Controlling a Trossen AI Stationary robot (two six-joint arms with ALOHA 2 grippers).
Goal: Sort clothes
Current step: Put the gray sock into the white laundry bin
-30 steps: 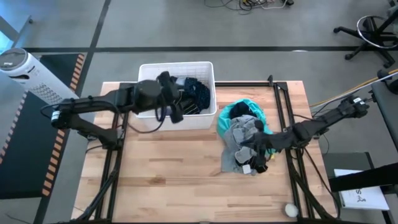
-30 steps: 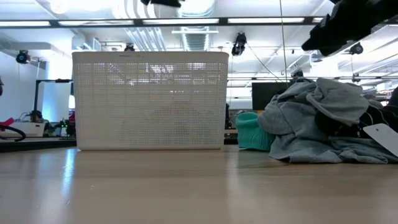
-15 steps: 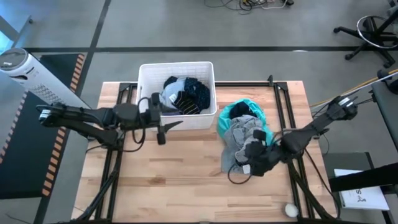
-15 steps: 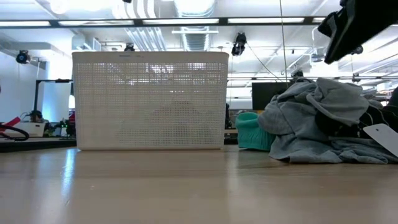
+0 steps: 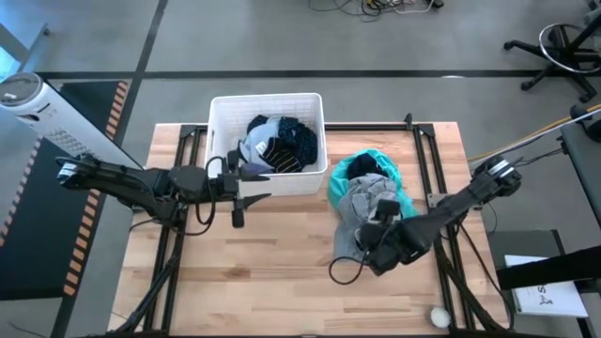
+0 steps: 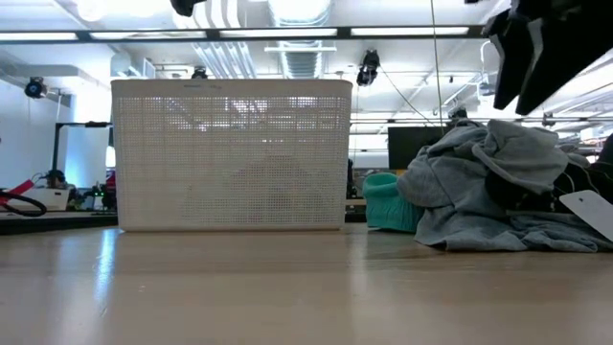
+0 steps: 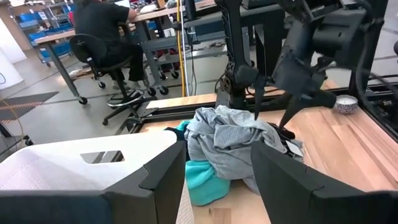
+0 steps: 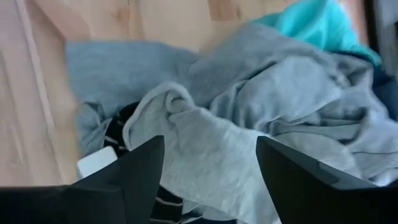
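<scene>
White bin (image 5: 221, 105) at the far edge of the table (image 5: 272, 282) with dark clothes (image 5: 282, 143) inside, grey garment (image 5: 362, 207) over teal garment (image 5: 371, 161) toward the right edge, left gripper (image 5: 246, 188) open before the bin, right gripper (image 5: 380, 246) over the grey garment's near side.

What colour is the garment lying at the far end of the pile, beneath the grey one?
Teal, clearest in the high view.

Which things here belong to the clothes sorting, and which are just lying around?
Job: grey garment, teal garment, dark clothes in the white bin, both open pincers, left, right.
Lying about: small white round object, fan, office chair.
</scene>
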